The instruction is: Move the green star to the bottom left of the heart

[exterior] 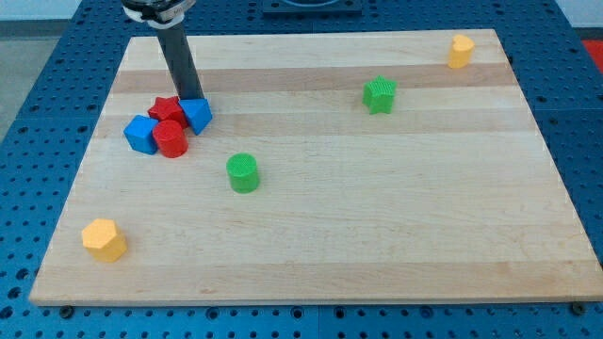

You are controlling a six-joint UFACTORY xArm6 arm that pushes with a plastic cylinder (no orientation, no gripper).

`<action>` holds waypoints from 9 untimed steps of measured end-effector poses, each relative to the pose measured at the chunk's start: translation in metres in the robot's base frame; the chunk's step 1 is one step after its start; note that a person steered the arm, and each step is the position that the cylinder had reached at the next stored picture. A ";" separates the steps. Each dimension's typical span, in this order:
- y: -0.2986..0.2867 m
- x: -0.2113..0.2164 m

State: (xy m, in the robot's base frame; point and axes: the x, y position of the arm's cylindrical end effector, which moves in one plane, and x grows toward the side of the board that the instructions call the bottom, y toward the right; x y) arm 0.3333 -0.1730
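1. A pale wooden bench (311,254) fills the view, resting on a blue pegboard surface (28,141). Every place below is given relative to the green cylinder (242,173), which stands a little left of the bench's middle.
2. Nearest the view's bottom, well to the lower left of the cylinder, sits a yellow block (104,239), roughly six-sided.
3. To the cylinder's upper left, four blocks are bunched together, touching: a red cylinder (171,138), a blue block (141,134) on its left, a blue block with a pointed near end on its right, and a red block (167,107) behind; its shape is partly hidden.
4. My tip (192,98), the end of a dark rod with no jaws to open or close, rests at the back of that bunch, against the pointed blue block.
5. The green star (380,94) lies well to the cylinder's upper right, alone.
6. Farthest, at the top right corner, stands a second yellow block (460,52). I cannot tell which block is the heart.
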 end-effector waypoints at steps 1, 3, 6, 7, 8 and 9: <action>0.026 -0.023; 0.139 0.026; 0.260 0.023; 0.293 0.002; 0.323 -0.017; 0.345 -0.030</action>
